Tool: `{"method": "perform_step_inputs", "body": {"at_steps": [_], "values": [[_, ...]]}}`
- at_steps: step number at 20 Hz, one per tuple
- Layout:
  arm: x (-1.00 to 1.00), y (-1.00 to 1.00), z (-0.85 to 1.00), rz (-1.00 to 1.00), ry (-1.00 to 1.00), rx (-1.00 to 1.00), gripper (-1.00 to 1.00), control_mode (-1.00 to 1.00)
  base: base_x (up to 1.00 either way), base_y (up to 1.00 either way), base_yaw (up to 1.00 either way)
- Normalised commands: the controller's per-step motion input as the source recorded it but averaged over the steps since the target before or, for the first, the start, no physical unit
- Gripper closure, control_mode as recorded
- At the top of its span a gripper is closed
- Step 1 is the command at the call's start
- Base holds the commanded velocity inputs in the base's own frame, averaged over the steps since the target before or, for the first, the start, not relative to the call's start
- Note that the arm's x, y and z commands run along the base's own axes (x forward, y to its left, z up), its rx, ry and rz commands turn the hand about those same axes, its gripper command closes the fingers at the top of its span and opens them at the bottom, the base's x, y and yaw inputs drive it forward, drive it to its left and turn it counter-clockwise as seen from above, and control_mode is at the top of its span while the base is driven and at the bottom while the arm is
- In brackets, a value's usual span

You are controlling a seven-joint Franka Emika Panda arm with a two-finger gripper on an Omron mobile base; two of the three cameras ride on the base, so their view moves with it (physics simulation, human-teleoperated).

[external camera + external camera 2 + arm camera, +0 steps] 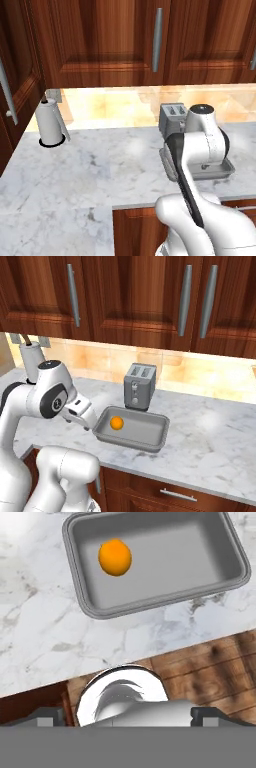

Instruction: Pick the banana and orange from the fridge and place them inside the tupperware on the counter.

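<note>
The orange (116,423) (115,557) lies inside the grey tupperware (131,444) (165,602), near one end of it. The tupperware (227,170) sits on the marble counter (210,446) in front of the toaster. My gripper (82,413) (127,714) hangs just off the tupperware's left end, above the counter's front edge. It is open, its fingertips (50,714) wide apart with nothing between them. In the left base view my own arm hides the hand. The banana and the fridge are out of view.
A silver toaster (140,386) (172,117) stands right behind the tupperware. A paper towel roll (50,125) stands at the back left of the counter (100,165). Dark wooden wall cabinets with bar handles hang above; drawers run below the counter's front edge.
</note>
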Motion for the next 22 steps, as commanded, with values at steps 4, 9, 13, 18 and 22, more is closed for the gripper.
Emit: {"method": "perform_step_inputs", "body": {"at_steps": [4, 9, 13, 18, 22], "values": [[0.0, 0.0, 0.0, 0.0, 0.0, 0.0, -1.0, 1.0, -0.76, -0.52, -0.52], [0.0, 0.0, 0.0, 0.0, 0.0, 0.0, -1.0, 1.0, -0.37, -0.84, -0.99], [0.0, 0.0, 0.0, 0.0, 0.0, 0.0, -1.0, 1.0, 0.04, -0.98, -1.0], [0.0, 0.0, 0.0, 0.0, 0.0, 0.0, -1.0, 1.0, 0.43, -1.0, -1.0], [0.0, 0.0, 0.0, 0.0, 0.0, 0.0, -1.0, 1.0, 0.59, -1.0, -0.81]]}}
